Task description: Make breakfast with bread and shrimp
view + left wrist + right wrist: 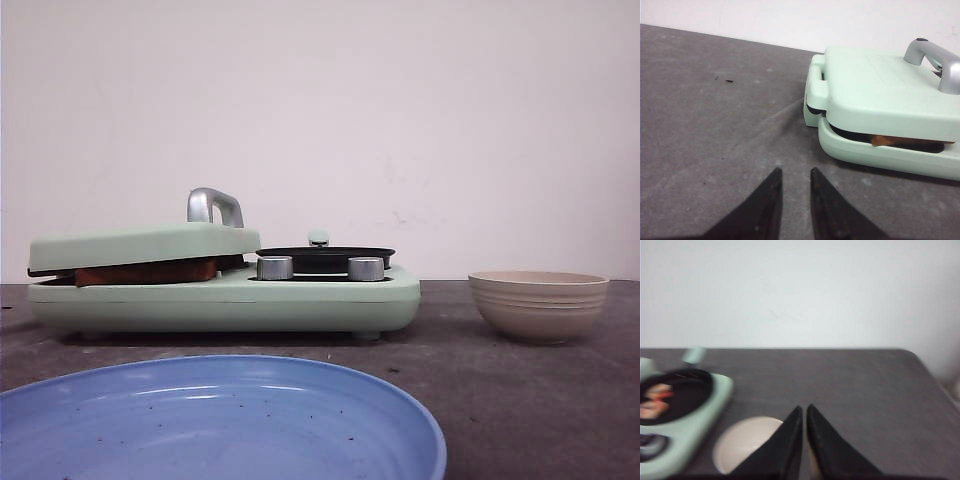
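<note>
The bread (150,272) is pressed under the shut lid (140,245) of a mint-green breakfast maker (230,300); only its browned edge (910,141) shows in the gap. Small orange-pink shrimp (657,397) lie in the black pan (690,390) at the maker's right end. My left gripper (795,171) hovers over the bare table left of the maker, open a little, with nothing between its fingers. My right gripper (804,407) hangs above the beige bowl (747,440), shut and empty. Neither gripper appears in the front view.
A blue plate (220,420) lies at the table's front edge. The beige ribbed bowl (538,305) stands right of the maker. The lid carries a silver handle (935,57), and two silver knobs (275,267) face front. A white wall closes off the back of the dark table.
</note>
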`<state>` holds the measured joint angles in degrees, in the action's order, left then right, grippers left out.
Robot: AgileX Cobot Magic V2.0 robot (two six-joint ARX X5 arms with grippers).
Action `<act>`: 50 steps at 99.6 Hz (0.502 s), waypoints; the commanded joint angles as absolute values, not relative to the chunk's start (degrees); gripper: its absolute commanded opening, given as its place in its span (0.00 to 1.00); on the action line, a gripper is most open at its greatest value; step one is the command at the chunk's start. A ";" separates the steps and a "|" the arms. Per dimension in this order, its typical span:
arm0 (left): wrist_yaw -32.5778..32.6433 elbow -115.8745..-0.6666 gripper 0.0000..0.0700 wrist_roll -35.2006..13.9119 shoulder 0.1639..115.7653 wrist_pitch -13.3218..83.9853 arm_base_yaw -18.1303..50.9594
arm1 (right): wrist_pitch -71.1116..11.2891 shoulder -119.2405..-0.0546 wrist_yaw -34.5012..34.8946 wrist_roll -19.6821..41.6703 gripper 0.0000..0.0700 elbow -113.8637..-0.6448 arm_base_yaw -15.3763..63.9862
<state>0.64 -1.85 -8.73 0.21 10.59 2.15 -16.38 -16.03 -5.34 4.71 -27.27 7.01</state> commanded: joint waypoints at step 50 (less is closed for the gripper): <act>0.49 -0.80 0.02 -9.19 0.16 10.72 2.11 | -2.70 -4.58 -4.01 1.04 0.01 -0.67 -0.84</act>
<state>0.58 -1.85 -8.73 0.21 10.59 2.15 -2.37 -5.56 -4.40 3.55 -1.67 -0.23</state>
